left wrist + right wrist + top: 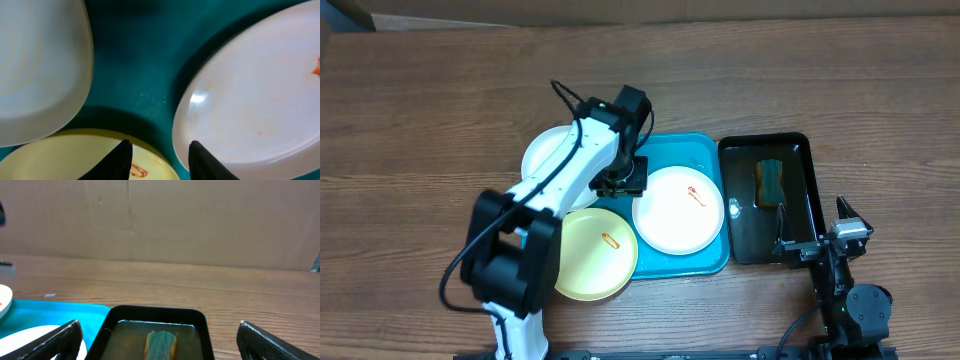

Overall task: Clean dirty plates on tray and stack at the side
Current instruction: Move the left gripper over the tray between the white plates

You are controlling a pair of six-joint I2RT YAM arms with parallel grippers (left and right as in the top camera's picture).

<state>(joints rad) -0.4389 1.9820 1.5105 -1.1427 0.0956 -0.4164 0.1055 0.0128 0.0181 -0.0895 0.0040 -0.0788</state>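
The turquoise tray (pixel 705 152) holds three plates. A white plate (pixel 678 210) with an orange-red smear lies at its right. A second white plate (pixel 548 156) lies at its back left, and a pale yellow-green plate (pixel 598 255) with a smear at its front left. My left gripper (pixel 621 181) is open and empty, low over the tray between the three plates; in the left wrist view (pixel 159 159) its fingers span the gap between the yellow-green plate (pixel 65 157) and the white plate (pixel 255 100). My right gripper (pixel 159 337) is open and empty at the front right.
A glossy black tray (pixel 802 150) stands right of the turquoise one, holding liquid and a green-and-yellow sponge (pixel 770 183), which also shows in the right wrist view (pixel 160 345). Bare wooden table lies behind and to the left.
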